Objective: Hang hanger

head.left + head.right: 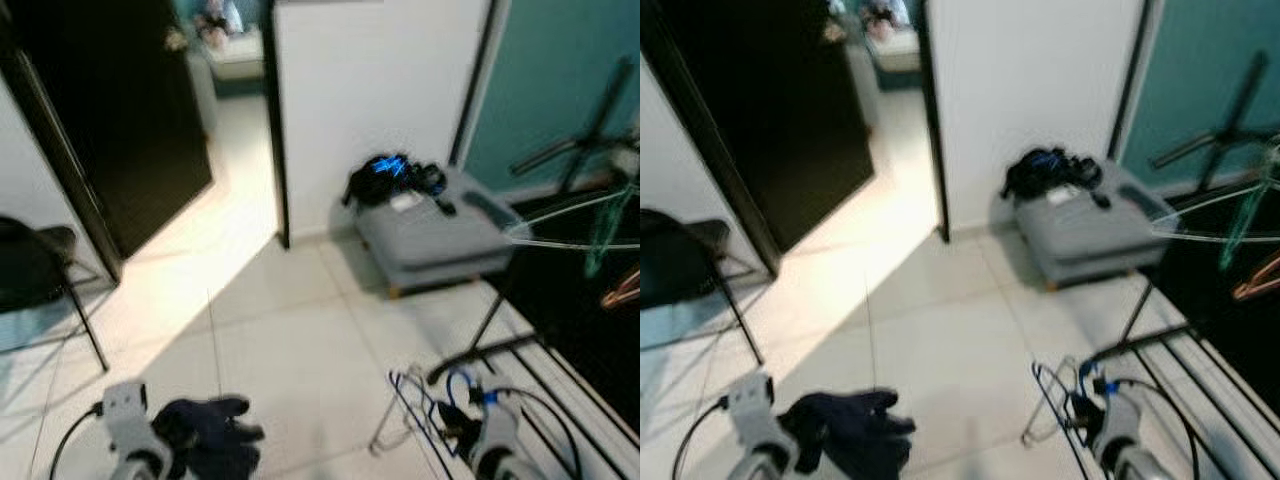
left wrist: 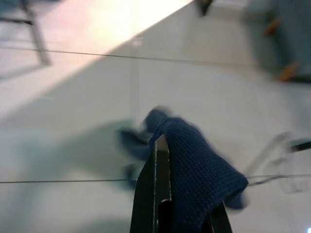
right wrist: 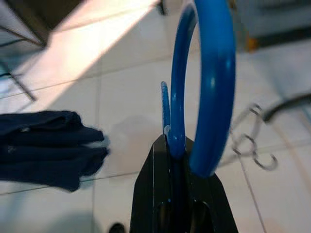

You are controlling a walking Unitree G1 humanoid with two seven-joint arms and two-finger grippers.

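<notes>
My right gripper (image 3: 176, 143) is shut on a blue plastic hanger (image 3: 214, 87), whose hook curves up from between the fingers. In the left eye view this hanger (image 1: 428, 398) hangs low at the right above the tiled floor, with pale wire hangers (image 1: 392, 425) beside it. My left gripper (image 2: 165, 145) is shut on a dark blue knitted cloth (image 2: 197, 167), which is draped over one finger and hides it. That cloth (image 1: 210, 435) shows low on the left. A drying rack (image 1: 575, 385) stands at the right, and a green hanger (image 1: 605, 225) hangs on its rail.
A grey padded box (image 1: 435, 240) with a black and blue bag (image 1: 390, 180) on it stands against the white wall (image 1: 370, 90). On the left are a black chair (image 1: 35, 270) and a dark door (image 1: 110, 110). The rack's black pole (image 1: 495, 320) slants down to the floor.
</notes>
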